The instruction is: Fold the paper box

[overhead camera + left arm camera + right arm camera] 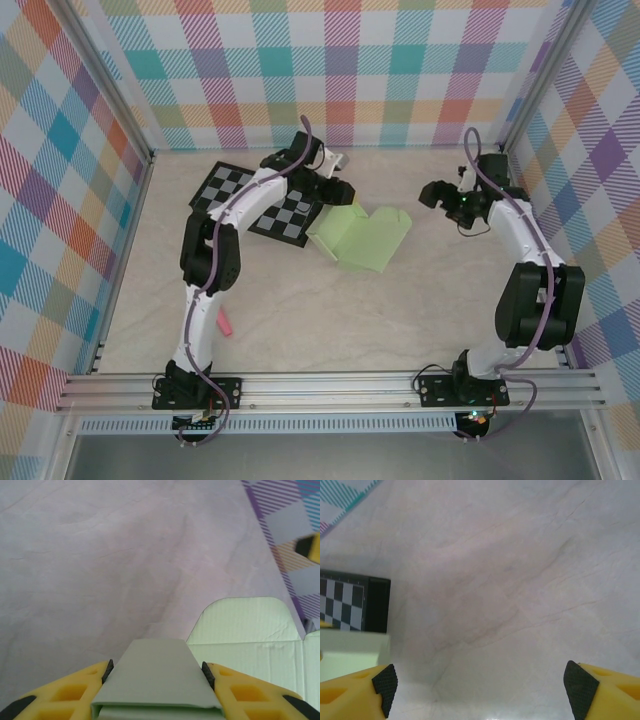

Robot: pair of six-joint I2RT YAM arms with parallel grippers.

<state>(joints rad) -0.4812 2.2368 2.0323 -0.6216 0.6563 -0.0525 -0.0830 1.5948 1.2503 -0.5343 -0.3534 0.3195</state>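
Left gripper (157, 674) is clamped on a folded panel of the paper box (362, 238). The box sits mid-table, partly raised, just beside the checkerboard (250, 200). Right gripper (482, 682) has its jaws wide with bare table between them, near the box's right side. Suggest using the left as an anchor and bringing the right in low to press the free flap along its crease. Can't tell from above which crease comes next.

A robot lab cell: plaid walls (340, 70), an aluminium rail (330, 388) at the bottom, a marbled counter (330, 320).
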